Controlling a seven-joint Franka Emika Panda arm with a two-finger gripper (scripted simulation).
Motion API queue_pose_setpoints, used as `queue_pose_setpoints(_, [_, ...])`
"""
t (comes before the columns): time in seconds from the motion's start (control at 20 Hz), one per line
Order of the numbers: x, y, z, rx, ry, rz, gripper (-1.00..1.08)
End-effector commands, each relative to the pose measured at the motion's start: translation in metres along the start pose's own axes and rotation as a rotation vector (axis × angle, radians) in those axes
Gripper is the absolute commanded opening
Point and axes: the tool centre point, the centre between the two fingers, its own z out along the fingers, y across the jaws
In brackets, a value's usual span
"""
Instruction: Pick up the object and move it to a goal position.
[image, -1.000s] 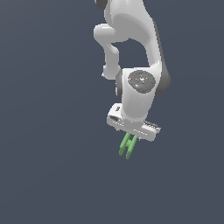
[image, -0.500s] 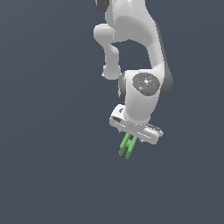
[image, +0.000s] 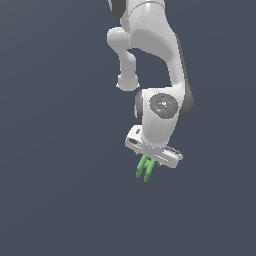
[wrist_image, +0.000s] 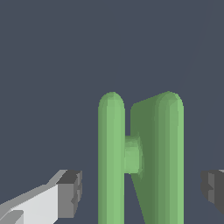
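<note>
Everything is placed here relative to the green H-shaped piece. In the exterior view it is seen as two short, bright green prongs hanging directly beneath the white gripper, against a plain, flat slate-grey backdrop on which no surface or edge can be made out. Above the piece and toward the exterior view's right, the smooth, glossy white Panda arm is seen, with rounded joints, a dark band along its outer edge and a grey speckled disc on the wrist; the top of the arm is cut off by the frame. The fingers themselves cannot be distinguished in this view, being merged with the blocky white hand.

In the wrist view, a pale grey finger with a darker, square-edged pad is seen to one side of the piece, clearly apart from it. The piece is shown as two parallel flat slabs with rounded ends, matte and untextured, joined by a short stubby crossbar; its near end is cut off by the picture edge. On the far side of the piece, the second dark pad is seen, also apart from it and partly cropped. The jaws are thus spread wide with gaps on both sides of the piece, and no contact is visible. How the piece is supported cannot be told.
</note>
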Motion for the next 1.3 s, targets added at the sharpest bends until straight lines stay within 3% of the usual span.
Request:
queue_pose_setpoints(0.0, [-0.001,0.000,0.013,0.000,0.000,0.001,1.00])
queue_pose_setpoints(0.4, [0.001,-0.001,0.021,0.000,0.000,0.002,1.00])
queue_pose_setpoints(0.45, [0.001,-0.001,0.021,0.000,0.000,0.002,-1.00])
queue_pose_setpoints(1.25, [0.003,-0.003,0.009,0.008,0.006,-0.024,-1.00])
